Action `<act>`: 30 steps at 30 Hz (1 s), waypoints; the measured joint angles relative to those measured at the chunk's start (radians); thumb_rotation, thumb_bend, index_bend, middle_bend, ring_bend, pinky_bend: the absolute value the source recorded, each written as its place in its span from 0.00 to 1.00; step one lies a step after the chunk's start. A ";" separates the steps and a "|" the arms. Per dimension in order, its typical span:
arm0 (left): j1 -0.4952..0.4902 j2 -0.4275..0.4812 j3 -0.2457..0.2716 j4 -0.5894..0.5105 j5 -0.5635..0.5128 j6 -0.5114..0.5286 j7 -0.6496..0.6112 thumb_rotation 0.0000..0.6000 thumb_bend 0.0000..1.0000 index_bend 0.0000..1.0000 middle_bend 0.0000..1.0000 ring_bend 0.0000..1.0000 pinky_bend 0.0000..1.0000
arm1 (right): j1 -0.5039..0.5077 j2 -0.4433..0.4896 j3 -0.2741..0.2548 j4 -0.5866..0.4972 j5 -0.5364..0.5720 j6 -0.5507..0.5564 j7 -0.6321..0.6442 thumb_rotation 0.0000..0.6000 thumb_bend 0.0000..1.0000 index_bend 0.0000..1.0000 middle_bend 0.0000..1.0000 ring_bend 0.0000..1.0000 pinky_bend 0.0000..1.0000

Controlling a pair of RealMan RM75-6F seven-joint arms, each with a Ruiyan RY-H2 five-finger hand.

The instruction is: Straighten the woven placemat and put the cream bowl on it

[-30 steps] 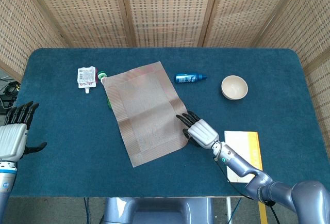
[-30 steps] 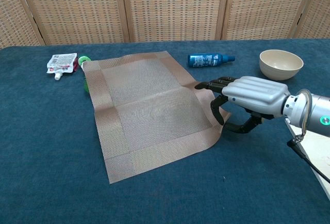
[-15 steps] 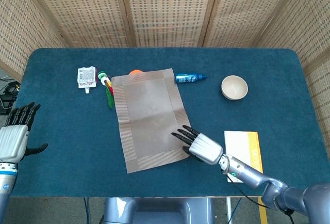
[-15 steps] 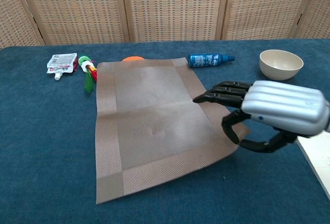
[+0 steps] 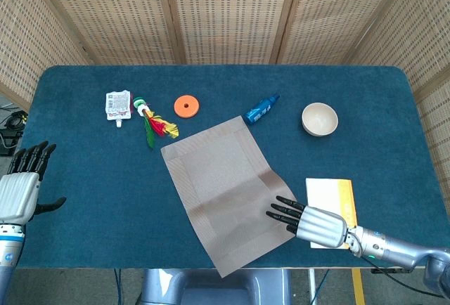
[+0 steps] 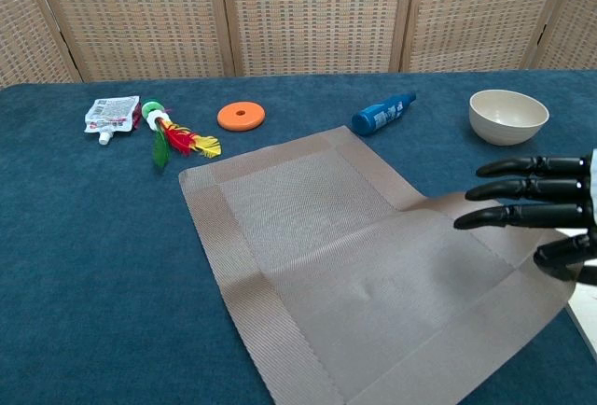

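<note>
Right robot hand (image 5: 309, 221), fingers apart, is dragging the mat's (image 5: 225, 185) near-right corner, overshooting from near-square half a second ago to skewed, with bowl (image 5: 320, 119) sitting well beyond the hand, untouched; left robot hand (image 5: 20, 182) idling, fingers apart.

**A staged test bench, not a lived-in room**

A table (image 5: 84, 178) wrapped in dark blue felt stands enclosed by woven rattan screen panels (image 5: 225, 13) directly behind it. At the table's left edge cables trail on a bare floor (image 5: 8, 126), and yellow floor tape (image 5: 356, 287) shows below its front edge
</note>
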 measured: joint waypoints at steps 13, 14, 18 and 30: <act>-0.012 0.001 -0.018 0.018 -0.045 -0.028 -0.008 1.00 0.00 0.00 0.00 0.00 0.00 | 0.083 -0.072 0.057 0.412 0.018 -0.068 -0.016 1.00 0.56 0.70 0.14 0.00 0.00; -0.013 0.001 -0.019 0.019 -0.047 -0.029 -0.008 1.00 0.00 0.00 0.00 0.00 0.00 | 0.086 -0.081 0.057 0.438 0.020 -0.071 -0.010 1.00 0.55 0.70 0.14 0.00 0.00; -0.016 0.001 -0.022 0.022 -0.054 -0.034 -0.009 1.00 0.00 0.00 0.00 0.00 0.00 | 0.094 -0.118 0.051 0.537 0.027 -0.076 0.009 1.00 0.43 0.66 0.13 0.00 0.00; -0.030 -0.016 -0.011 0.060 -0.003 -0.051 -0.022 1.00 0.00 0.00 0.00 0.00 0.00 | -0.031 -0.139 0.152 0.626 0.245 -0.010 0.069 1.00 0.00 0.00 0.00 0.00 0.00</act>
